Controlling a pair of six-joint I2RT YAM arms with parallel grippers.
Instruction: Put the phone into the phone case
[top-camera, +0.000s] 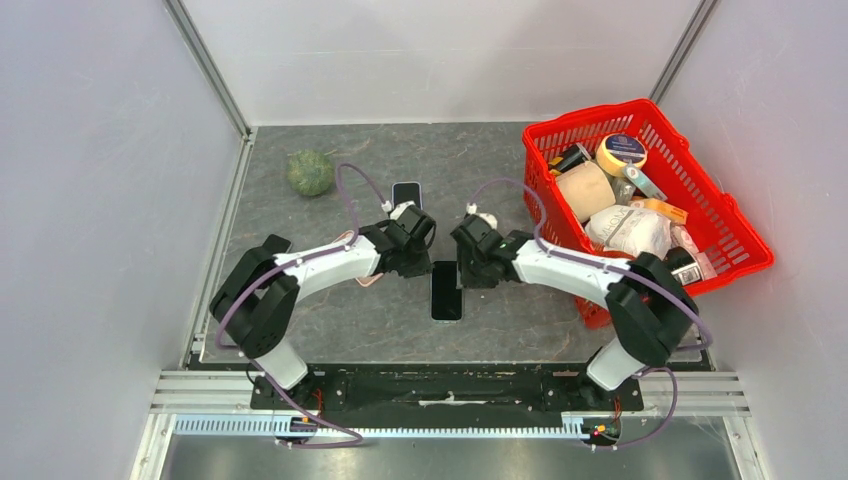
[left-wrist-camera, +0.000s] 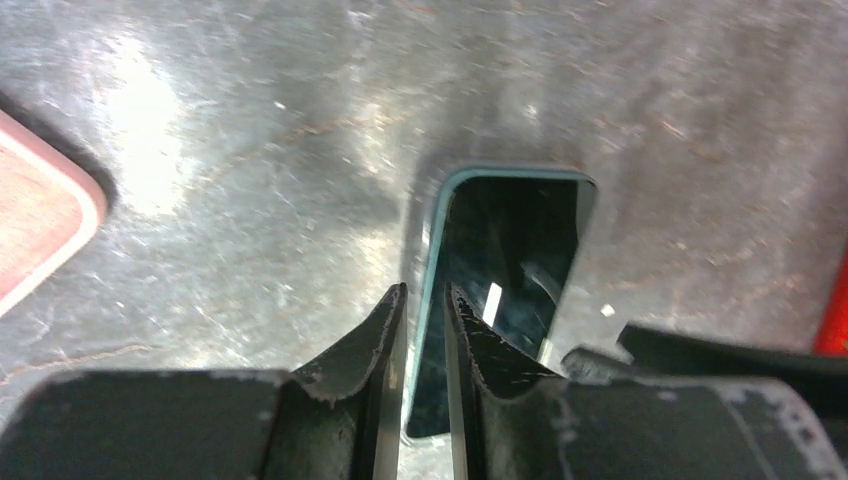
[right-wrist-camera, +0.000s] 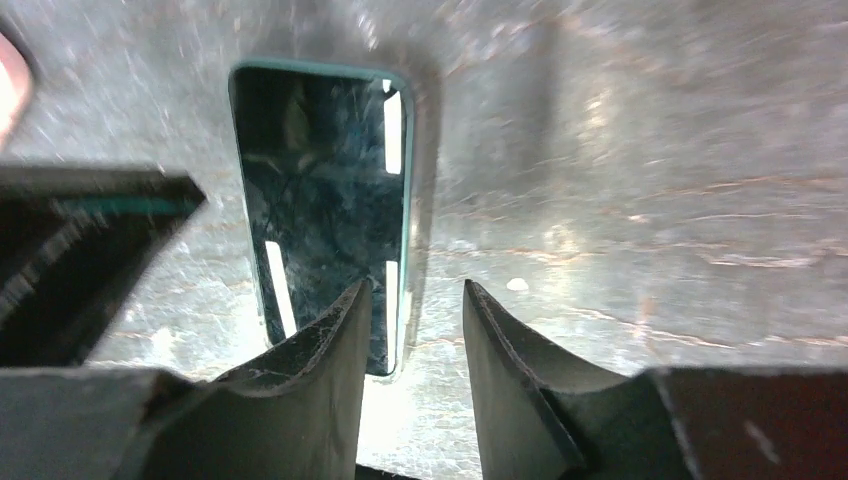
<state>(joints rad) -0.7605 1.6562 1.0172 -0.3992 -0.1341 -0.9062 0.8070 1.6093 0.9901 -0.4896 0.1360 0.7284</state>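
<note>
On table (top-camera: 330, 320), one phone (top-camera: 446, 290) flat between two hands: left hand (left-wrist-camera: 425, 300) narrowly apart, right hand (right-wrist-camera: 417, 300) wider

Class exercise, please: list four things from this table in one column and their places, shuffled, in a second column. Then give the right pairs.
Things
1. green ball
2. red basket
3. phone
4. yellow round tin

Places
A. middle of the table
B. inside the basket
C. far left of the table
D. right side of the table

Pairs: 1-C, 2-D, 3-A, 4-B
</note>
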